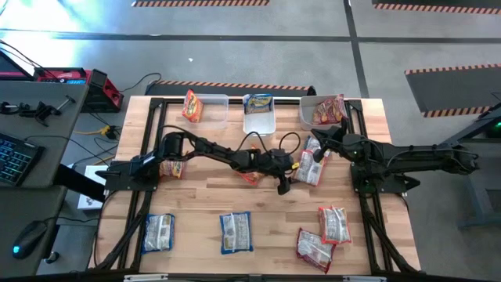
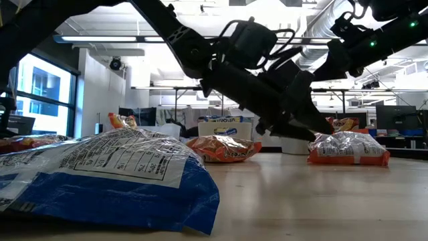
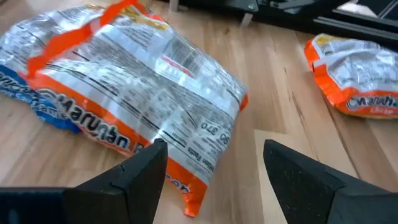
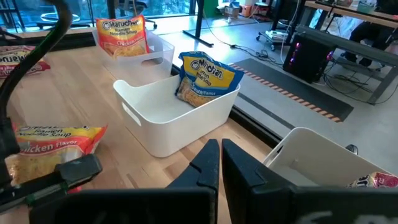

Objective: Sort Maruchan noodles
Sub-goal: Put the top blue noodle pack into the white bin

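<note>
Orange noodle packet [image 3: 130, 93] lies just beyond left fingers [image 3: 146, 171], spread.

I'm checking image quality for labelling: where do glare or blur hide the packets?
Low view: the nearest blue-and-white packet is soft, ceiling lights blown out. Left wrist view: glare whitens the orange packet wrapper, text readable. High view: even light, floor glare only.

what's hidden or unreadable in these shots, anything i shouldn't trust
- Packet under the left arm, high view: mostly covered by the arm, only an orange corner shows.
- Right bin, right wrist view: cut off by the picture's edge; just a sliver of its red packet shows.
- Blue packet, low view: fills the foreground and hides the near table.
- Orange packet, left wrist view: front flavour print not visible; only its back shows.
</note>
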Available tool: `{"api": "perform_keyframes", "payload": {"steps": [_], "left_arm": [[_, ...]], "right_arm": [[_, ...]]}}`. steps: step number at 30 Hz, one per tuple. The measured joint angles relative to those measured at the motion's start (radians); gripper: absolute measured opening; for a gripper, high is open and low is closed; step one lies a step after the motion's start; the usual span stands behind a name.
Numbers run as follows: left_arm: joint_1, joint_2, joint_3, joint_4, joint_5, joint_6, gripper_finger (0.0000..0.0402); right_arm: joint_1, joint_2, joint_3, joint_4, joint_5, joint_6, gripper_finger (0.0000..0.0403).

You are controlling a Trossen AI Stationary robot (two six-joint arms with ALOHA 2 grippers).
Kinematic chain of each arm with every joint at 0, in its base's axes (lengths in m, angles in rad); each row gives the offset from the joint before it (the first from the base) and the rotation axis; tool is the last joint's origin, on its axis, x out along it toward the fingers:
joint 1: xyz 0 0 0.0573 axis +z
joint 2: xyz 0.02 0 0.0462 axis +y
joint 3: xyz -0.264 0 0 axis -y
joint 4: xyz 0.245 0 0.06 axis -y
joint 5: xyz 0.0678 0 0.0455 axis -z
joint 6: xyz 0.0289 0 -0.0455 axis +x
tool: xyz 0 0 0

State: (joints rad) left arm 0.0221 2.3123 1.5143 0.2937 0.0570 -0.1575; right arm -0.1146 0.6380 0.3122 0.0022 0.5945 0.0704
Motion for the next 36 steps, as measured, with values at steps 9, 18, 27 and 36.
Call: {"api": "perform_keyframes", "payload": {"steps": [9, 18, 27, 36], "left_arm": [[-0.003, 0.001, 0.0, 0.008, -0.012, -0.005, 0.0253], [-0.005, 0.001, 0.0, 0.003, -0.035, 0.008, 0.0253], [-0.006, 0.06, 0.007, 0.079, -0.01, 0.005, 0.0252], [-0.005, 0.073, 0.027, 0.072, -0.014, -0.014, 0.0206]], "right_arm": [[0.0, 0.0, 0.0, 0.005, 0.0, 0.004, 0.0], [0.0, 0.0, 0.0, 0.006, 0.0, 0.008, 0.0], [0.0, 0.003, 0.0, 0.012, -0.002, 0.008, 0.0], [0.0, 0.004, 0.0, 0.011, -0.003, 0.008, 0.0]]}}
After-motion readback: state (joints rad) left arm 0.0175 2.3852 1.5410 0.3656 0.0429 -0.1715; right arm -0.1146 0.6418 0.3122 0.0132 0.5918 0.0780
